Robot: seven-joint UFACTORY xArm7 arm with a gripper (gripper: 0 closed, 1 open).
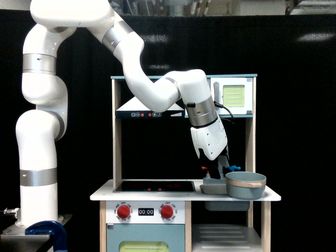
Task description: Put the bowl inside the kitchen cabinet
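While the bowl (245,185) sits on the tabletop (273,197) at the exterior view's right, just beside the sink (212,186), the tool (217,171) hangs low over that sink, close to the bowl's rim. Its dark fingers hold nothing; how far they are parted cannot be told. The cabinet (226,233) lies below the bowl.

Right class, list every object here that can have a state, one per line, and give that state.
Round grey-blue bowl with tan rim: upright on the countertop, not gripped.
Doorless white-floored kitchen cabinet: no bowl inside.
Robot's dark claw: low beside the bowl, opening unclear.
Black digital oven display: reads 00:00.
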